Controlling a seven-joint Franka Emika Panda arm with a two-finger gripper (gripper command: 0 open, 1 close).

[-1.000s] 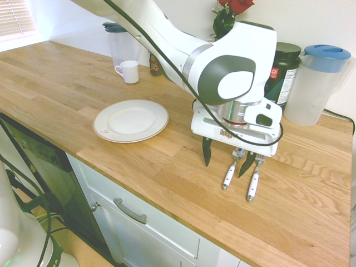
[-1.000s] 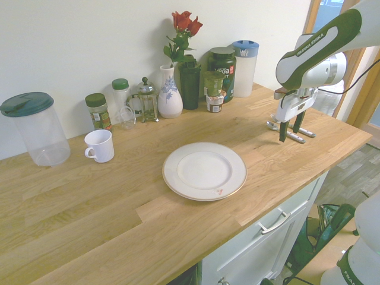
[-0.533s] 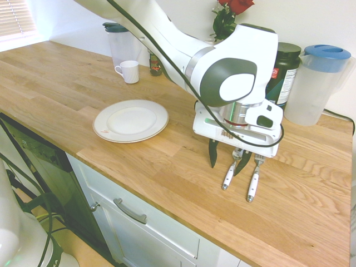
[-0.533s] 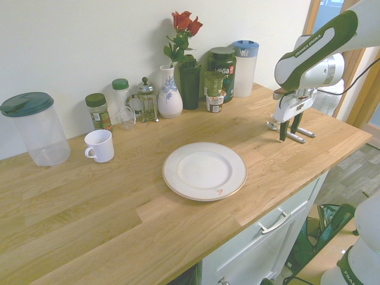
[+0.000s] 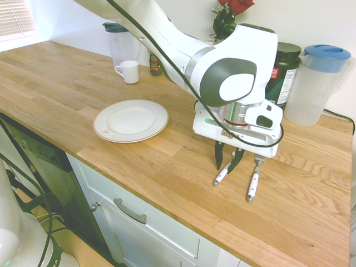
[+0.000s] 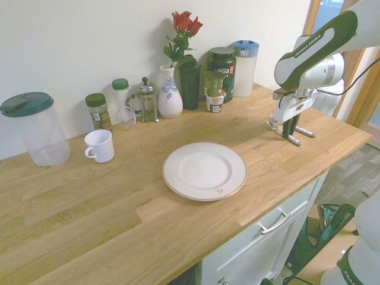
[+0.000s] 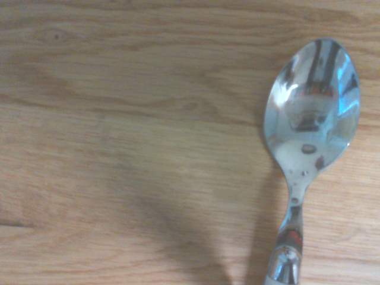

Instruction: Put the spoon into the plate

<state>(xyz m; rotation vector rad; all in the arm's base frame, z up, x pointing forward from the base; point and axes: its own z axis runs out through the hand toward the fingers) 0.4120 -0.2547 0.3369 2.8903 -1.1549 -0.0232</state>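
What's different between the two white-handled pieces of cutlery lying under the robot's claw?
The spoon ends in a smooth oval bowl, seen clearly in the wrist view; the fork ends in tines. The spoon sits between the fingers of the claw, which are still closing around it, while the fork lies free beside it. The spoon's handle angles slightly away from the fork's. Both have white handles, shiny metal heads and rest on the wooden counter.
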